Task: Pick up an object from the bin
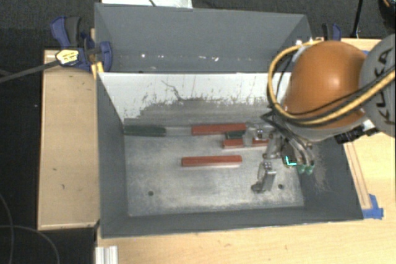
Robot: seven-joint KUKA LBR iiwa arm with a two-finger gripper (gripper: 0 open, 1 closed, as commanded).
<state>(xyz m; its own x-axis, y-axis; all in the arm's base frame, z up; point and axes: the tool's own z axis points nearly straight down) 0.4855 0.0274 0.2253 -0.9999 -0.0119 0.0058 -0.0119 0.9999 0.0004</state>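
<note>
Gripper (266,181) first, low over the near right of the bin (111,151), pointing down at bare metal. Spread or pinched, I cannot tell, and nothing shows in it. Likeliest pick is the red-brown bar (211,161), flat mid-floor, near on its left but apart. Farther back lie a short red bar (232,143), a longer red bar (213,129) and, far left, a dark green bar (144,130), the red two bunched with a small dark green piece, only the far-left bar easy to single out.
</note>
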